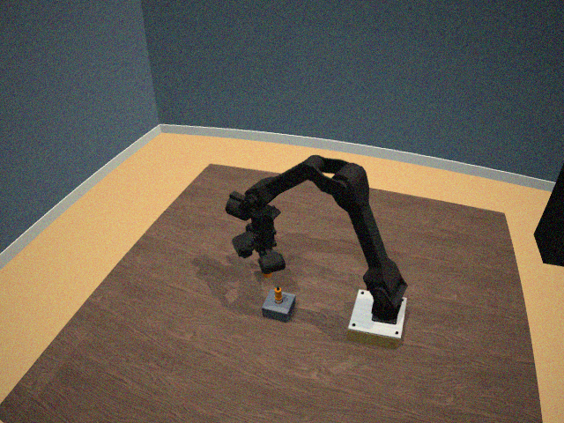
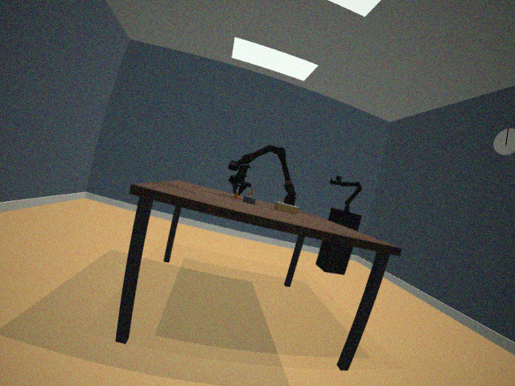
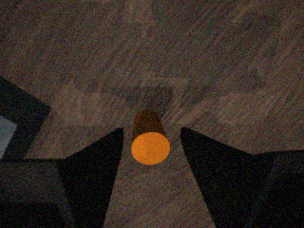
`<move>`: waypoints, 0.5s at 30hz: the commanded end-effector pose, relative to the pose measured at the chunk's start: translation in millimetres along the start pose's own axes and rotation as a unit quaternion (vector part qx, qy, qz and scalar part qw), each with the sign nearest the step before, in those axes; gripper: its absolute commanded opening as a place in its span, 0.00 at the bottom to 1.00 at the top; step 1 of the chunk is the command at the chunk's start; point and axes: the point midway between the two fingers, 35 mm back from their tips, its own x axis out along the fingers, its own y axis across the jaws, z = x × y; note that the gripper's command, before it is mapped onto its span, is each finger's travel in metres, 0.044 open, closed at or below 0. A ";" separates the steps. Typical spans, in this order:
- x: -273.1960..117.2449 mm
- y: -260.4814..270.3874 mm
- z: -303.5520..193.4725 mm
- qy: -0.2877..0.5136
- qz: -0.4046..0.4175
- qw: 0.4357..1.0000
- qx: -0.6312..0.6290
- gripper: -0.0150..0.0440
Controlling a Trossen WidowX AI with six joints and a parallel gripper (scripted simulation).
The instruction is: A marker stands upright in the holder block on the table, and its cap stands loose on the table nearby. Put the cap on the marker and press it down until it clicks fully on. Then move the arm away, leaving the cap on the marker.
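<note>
The orange cap (image 1: 267,275) (image 2: 236,195) (image 3: 150,148) stands upright on the table. My gripper (image 2: 236,192) (image 3: 152,129) points down over it and is open, with the fingers on either side of the cap and a gap at each side in the wrist view. In the top view the gripper hides the cap's upper part. The orange marker (image 1: 278,294) (image 2: 250,192) stands upright in the grey holder block (image 1: 277,311) (image 2: 249,200) (image 3: 6,135), its dark tip up and bare. Only a corner of the block shows at the wrist view's left edge.
The holder block and upright marker stand close to the cap, between it and the top view. The arm's white base plate (image 1: 361,314) is to the right on the brown table (image 1: 318,373). A black pedestal (image 2: 335,255) with another arm stands beyond the table.
</note>
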 end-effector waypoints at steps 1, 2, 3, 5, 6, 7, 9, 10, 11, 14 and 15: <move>10.6 2.0 -1.9 0.005 0.005 1.000 -0.002 0.66; 12.1 2.2 -1.9 0.005 0.005 1.000 -0.003 0.66; 13.7 2.3 -2.0 0.005 0.005 1.000 -0.003 0.66; 15.7 2.5 -2.1 0.005 0.005 1.000 -0.003 0.66; 15.9 2.5 -2.1 0.005 0.005 1.000 -0.003 0.66; 15.9 2.5 -2.1 0.005 0.005 1.000 -0.003 0.66; 15.9 2.5 -2.1 0.005 0.005 1.000 -0.003 0.66; 15.9 2.8 -2.0 0.005 0.005 1.000 -0.003 0.61; 15.9 2.8 -2.0 0.005 0.005 1.000 -0.003 0.57; 15.9 2.8 -2.0 0.005 0.005 1.000 -0.003 0.47; 15.9 2.8 -2.0 0.005 0.005 1.000 -0.003 0.46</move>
